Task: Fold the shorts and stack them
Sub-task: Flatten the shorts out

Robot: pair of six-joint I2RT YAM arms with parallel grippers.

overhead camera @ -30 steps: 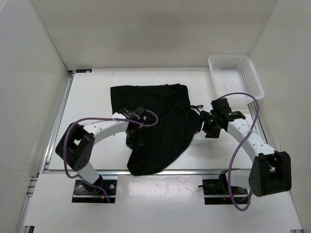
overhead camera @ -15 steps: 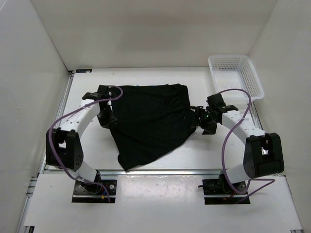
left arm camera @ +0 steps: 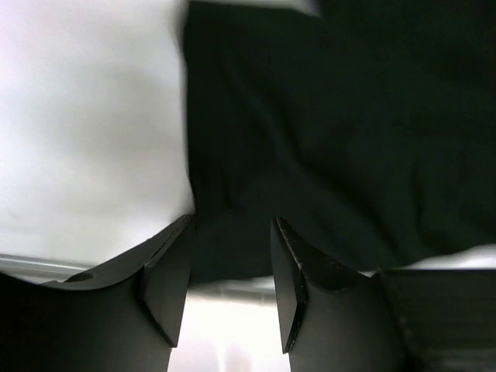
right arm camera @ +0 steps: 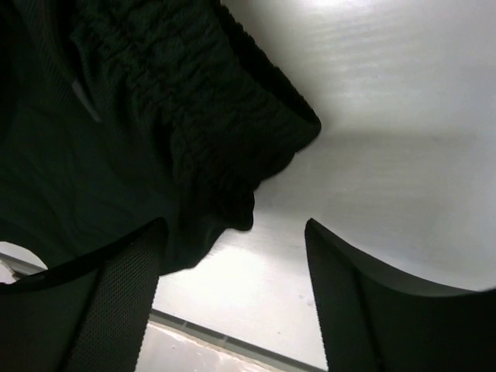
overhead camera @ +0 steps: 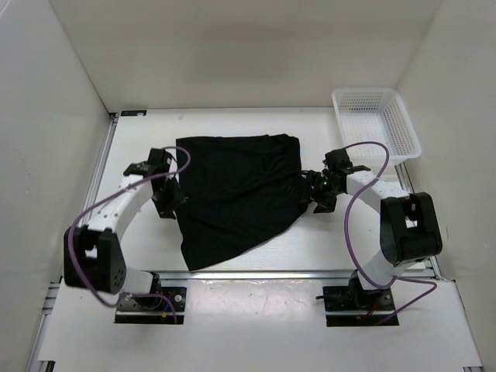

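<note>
The black shorts (overhead camera: 236,194) lie spread on the white table, wide at the back and narrowing to a corner at the front left. My left gripper (overhead camera: 167,203) is at their left edge, open, with the fabric (left arm camera: 325,139) just ahead of the fingertips (left arm camera: 231,225). My right gripper (overhead camera: 314,195) is at their right edge, wide open (right arm camera: 234,229). The gathered waistband (right arm camera: 155,132) lies by its left finger, with bare table between the jaws.
A white mesh basket (overhead camera: 376,120) stands at the back right corner. White walls close in the table on the left, back and right. A metal rail (overhead camera: 271,273) runs along the front edge.
My left gripper moved from near the front left corner of the shorts to their left edge. The front corner of the shorts shifted left. My right gripper lowered at the right edge.
</note>
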